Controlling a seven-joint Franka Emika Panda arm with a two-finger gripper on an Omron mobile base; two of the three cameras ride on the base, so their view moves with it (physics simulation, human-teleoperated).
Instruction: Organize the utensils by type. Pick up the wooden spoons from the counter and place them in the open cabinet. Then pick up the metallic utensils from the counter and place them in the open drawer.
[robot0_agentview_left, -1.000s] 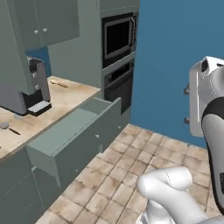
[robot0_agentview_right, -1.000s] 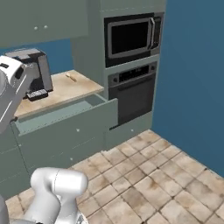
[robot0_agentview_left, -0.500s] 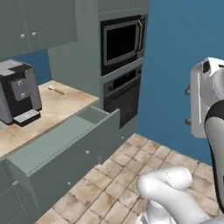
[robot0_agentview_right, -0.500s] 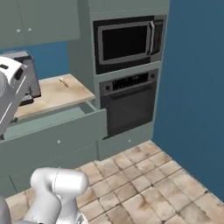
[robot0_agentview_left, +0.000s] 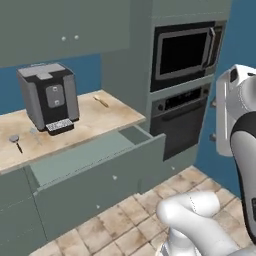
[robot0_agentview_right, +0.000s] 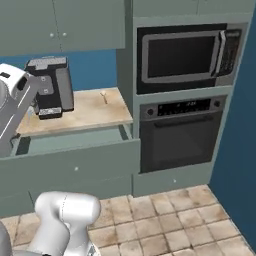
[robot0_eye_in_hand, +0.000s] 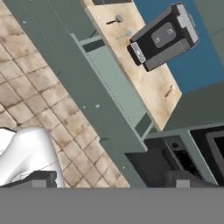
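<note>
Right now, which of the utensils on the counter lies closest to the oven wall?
The small wooden spoon, alone to the right of the coffee machine. The grey metal utensils lie on the counter at the machine's left.

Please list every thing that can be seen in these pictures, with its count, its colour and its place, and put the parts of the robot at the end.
counter: one, beige-tan, under the wall cabinets.
coffee machine: one, dark grey and black, on the counter.
small wooden spoon: one, brown, on the counter right of the machine.
metal utensils: two, grey, one with a round head and dark handle, on the counter left of the machine.
drawer: one, grey-green, pulled open below the counter.
microwave: one, dark with a silver frame, above the oven.
oven: one, black, below the microwave.
floor: tan tiles.
gripper: one, dark fingertips apart, holding nothing.
</note>
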